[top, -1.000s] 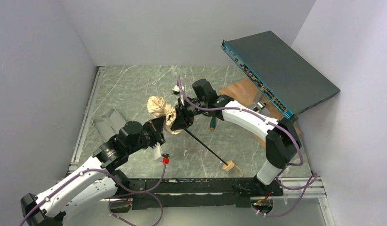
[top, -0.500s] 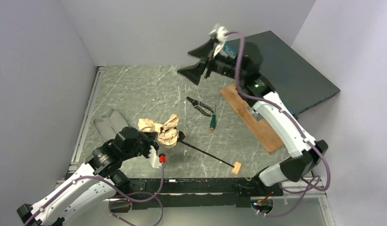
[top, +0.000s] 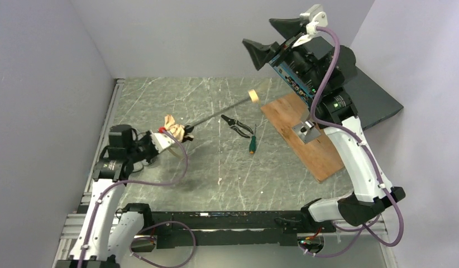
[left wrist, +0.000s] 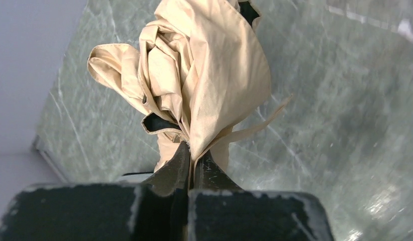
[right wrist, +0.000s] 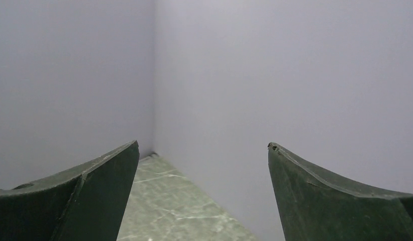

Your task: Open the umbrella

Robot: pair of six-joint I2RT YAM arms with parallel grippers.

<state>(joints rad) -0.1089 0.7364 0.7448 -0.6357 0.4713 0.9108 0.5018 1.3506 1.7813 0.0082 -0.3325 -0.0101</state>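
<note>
The umbrella's crumpled pale beige fabric [top: 173, 130] is bunched at the left of the table, pinched in my left gripper [top: 165, 135], which is shut on it. Its thin dark shaft [top: 216, 115] slants up to the right and ends in the cream handle [top: 252, 96], which hangs in the air. The left wrist view shows the fabric [left wrist: 209, 75] with black lining in its folds, caught between the tips of my left gripper [left wrist: 192, 161]. My right gripper [top: 270, 37] is raised high at the back, open and empty. In its own view, the right gripper [right wrist: 203, 148] faces the wall.
Pliers [top: 239, 126] and a green-handled screwdriver [top: 251, 144] lie mid-table. A wooden board [top: 314, 153] with a small metal piece [top: 305, 130] lies at the right. A dark flat equipment box [top: 366, 92] leans above it. Walls close in on three sides.
My left gripper drew the umbrella's fabric leftward, and the shaft swung so the handle went from the near edge to the far middle. My right gripper let go, opened wide and rose to the back.
</note>
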